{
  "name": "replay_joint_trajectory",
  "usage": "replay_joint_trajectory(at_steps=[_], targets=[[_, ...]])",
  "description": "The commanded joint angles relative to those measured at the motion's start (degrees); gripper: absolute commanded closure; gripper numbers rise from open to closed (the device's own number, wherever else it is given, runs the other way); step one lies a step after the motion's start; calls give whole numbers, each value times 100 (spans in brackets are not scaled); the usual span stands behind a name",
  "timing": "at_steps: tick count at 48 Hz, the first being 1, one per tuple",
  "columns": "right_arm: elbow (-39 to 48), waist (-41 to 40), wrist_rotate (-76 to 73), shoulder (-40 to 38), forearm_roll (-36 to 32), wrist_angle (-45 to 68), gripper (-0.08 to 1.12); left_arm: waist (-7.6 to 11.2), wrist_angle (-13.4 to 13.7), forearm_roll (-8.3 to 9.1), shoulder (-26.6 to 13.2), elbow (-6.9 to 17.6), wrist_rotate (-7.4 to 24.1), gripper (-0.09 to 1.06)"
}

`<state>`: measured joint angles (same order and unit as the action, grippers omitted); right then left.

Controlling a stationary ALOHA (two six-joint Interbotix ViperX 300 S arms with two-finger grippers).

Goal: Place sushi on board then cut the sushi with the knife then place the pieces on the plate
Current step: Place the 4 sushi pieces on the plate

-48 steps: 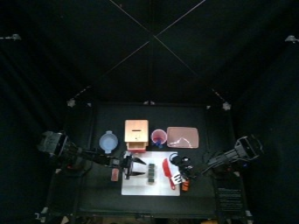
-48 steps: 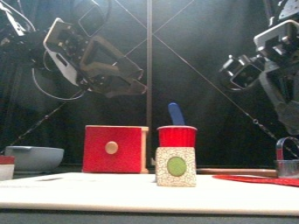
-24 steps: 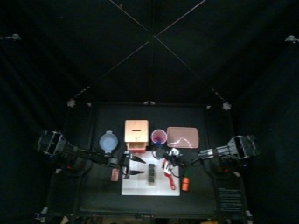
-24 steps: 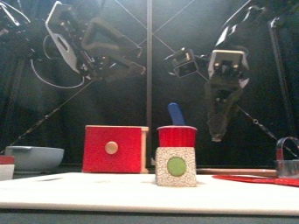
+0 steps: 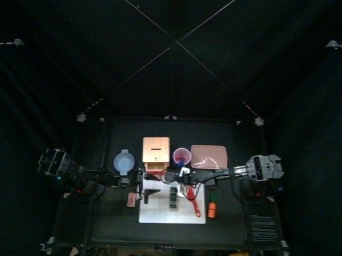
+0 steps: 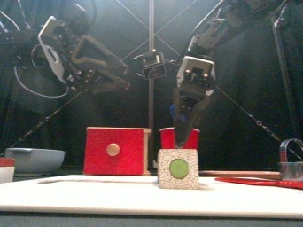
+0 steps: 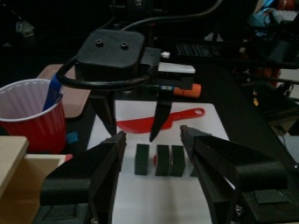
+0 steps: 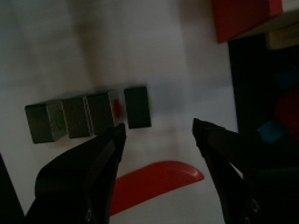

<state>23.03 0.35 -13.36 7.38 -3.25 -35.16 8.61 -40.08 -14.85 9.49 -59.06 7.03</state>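
Dark green sushi roll (image 7: 162,160) lay on the white board (image 5: 167,214), gaps between blocks, judged cut. Red knife (image 7: 163,120) lay near. Left gripper (image 7: 152,136) and right gripper (image 8: 158,131) hung above, jaws apart, empty. Pink plate (image 5: 210,156) bore no pieces; transfer outstanding.

Front view: sushi roll (image 6: 178,168) shows one end face only, the other blocks hidden behind it. Right end effector (image 6: 180,122) covers the top of the red cup (image 6: 182,138). Metal cutter (image 6: 291,151) and red knife (image 6: 258,182) cut by right edge. Red-and-white item (image 6: 5,168) at left edge, unidentifiable. Top view: arms hide much of white board (image 5: 171,216), sushi blocks too small to count. Right wrist view: red knife (image 8: 158,182) ends behind jaws. Orange toy (image 7: 193,89) partly covered, kind unclear.
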Motion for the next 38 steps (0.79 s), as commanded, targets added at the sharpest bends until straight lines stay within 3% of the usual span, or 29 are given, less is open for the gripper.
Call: replay_joint_trajectory(at_steps=[1, 10, 38], targets=[[-316, -26, 141, 44, 62, -18, 11, -9, -53, -44, 79, -9, 18, 9], [-475, -35, 211, 299, 141, 0, 11, -9, -62, -176, 114, -79, 26, 9], [-483, -53, 229, 562, 220, 0, 14, 44, -53, -246, 158, -123, 26, 9]])
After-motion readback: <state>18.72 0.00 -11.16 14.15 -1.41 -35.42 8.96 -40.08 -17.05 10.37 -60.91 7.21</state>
